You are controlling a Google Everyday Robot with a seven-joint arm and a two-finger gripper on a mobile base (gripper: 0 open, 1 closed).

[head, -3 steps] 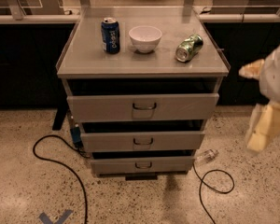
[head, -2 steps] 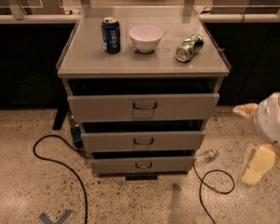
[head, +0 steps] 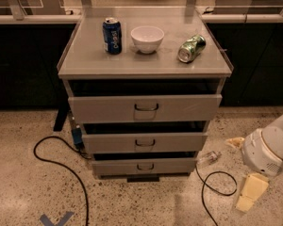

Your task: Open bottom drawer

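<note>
The bottom drawer (head: 144,166) is the lowest, narrowest grey front of the cabinet, with a small dark bar handle (head: 145,166) at its centre. A dark gap shows above its front. My gripper (head: 239,173) hangs to the right of the cabinet, well above the floor, on a round white wrist (head: 269,149). Its two pale fingers are spread apart, one finger (head: 251,193) low and the other (head: 235,142) higher. It is open, holds nothing, and is well apart from the drawer.
The middle drawer (head: 145,142) and top drawer (head: 145,108) sit above. On the cabinet top are a blue can (head: 112,35), a white bowl (head: 147,38) and a green can (head: 191,48) on its side. Black cables (head: 61,166) lie on the floor on both sides. Dark counters stand behind.
My gripper has come down along the cabinet's right side, but is still well above the floor. The drawers and the objects on top have not moved.
</note>
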